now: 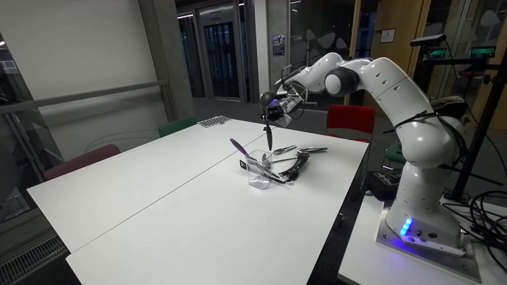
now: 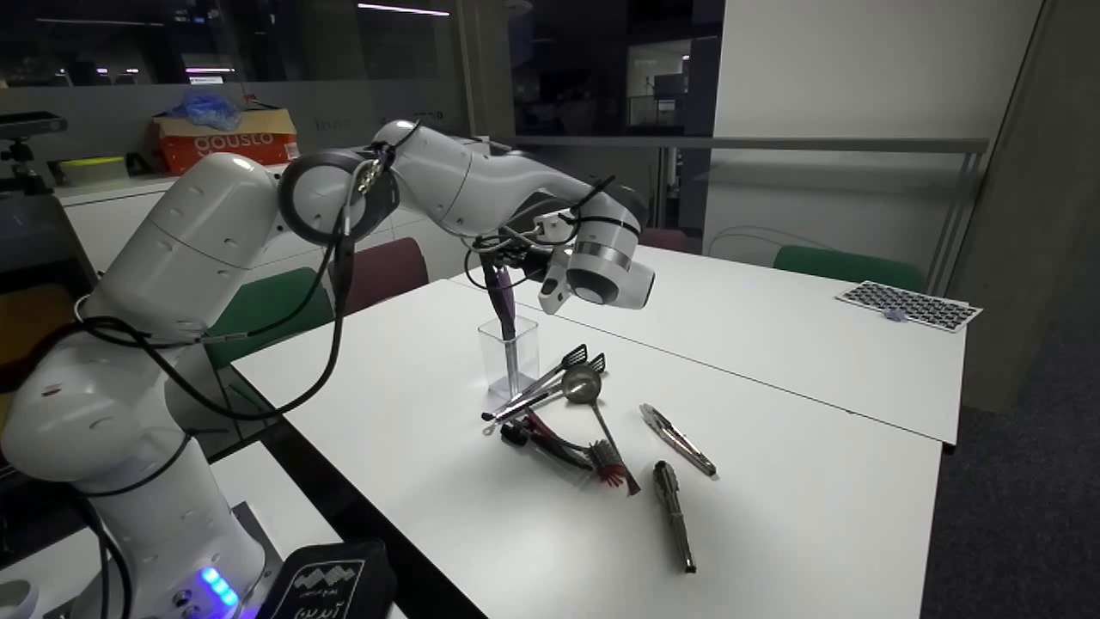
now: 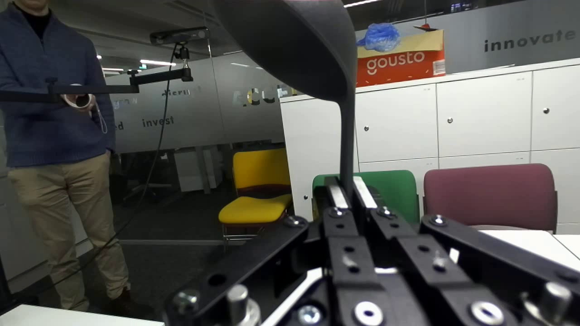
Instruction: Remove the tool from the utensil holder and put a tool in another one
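Tabletop (image 2: 799, 507): smooth matt white, crossed by a thin straight seam. Metal tongs (image 2: 675, 516), two pairs: slim, elongated, lying apart from each other at the right of the utensil cluster in an exterior view. Ladle (image 2: 582, 384): grey metal, round bowl, thin straight handle; left of the tongs. Slotted turners (image 2: 574, 355), two: dark heads cut with parallel slots, heads just beyond the ladle bowl, handles running to the near left. Brush (image 2: 563, 451): black curved handle, reddish bristles; nearer than the turners. Patterned board (image 2: 908, 303): flat, rectangular, black and white; far right of the same view. Robot arm (image 1: 400, 91): glossy white shells, dark joint caps. Cardboard box (image 3: 401, 65): red and tan, white lettering, crumpled blue plastic (image 3: 381, 37) on top. Utensil holder (image 2: 493, 357): clear, thin-walled, square-sided cup, upright on the tabletop, just beyond the turner handles; it contains a purple-handled utensil (image 1: 239, 147), tilted, handle above the rim. Gripper (image 3: 350, 192): black, linked fingers, pinching the thin neck of a dark grey serving spoon (image 3: 312, 54). Spoon smooth, deep-bowled, held bowl up, its handle hanging down near the holder's rim in both exterior views; whether directly over the mouth cannot be told.
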Robot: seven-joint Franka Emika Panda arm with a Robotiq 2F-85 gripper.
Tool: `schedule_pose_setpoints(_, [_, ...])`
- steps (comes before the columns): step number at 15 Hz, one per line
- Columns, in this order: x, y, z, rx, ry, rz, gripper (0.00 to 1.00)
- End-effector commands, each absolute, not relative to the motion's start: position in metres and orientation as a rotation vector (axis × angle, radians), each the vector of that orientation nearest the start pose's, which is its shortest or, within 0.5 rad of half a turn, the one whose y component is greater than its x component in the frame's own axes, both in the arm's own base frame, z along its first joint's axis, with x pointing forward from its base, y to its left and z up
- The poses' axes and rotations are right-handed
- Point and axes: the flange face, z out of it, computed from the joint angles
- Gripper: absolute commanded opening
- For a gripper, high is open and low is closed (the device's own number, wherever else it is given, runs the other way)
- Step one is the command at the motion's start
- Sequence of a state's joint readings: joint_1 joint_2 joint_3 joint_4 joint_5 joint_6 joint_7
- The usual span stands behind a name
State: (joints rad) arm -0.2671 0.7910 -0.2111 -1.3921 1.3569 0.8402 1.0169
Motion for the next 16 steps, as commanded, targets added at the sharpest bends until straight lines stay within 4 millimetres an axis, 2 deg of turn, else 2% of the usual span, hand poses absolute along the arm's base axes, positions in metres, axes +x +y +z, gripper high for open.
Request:
schedule_pose_setpoints(1, [0.632, -0.124, 0.322, -1.289, 1.101, 1.605, 0.02])
schedule_pose_setpoints(10, [0.648, -0.106, 0.32, -1.308, 1.095, 1.652, 0.02])
schedule_pose_setpoints(16, [0.662, -0.099, 0.308, -1.317, 1.076, 1.681, 0.02])
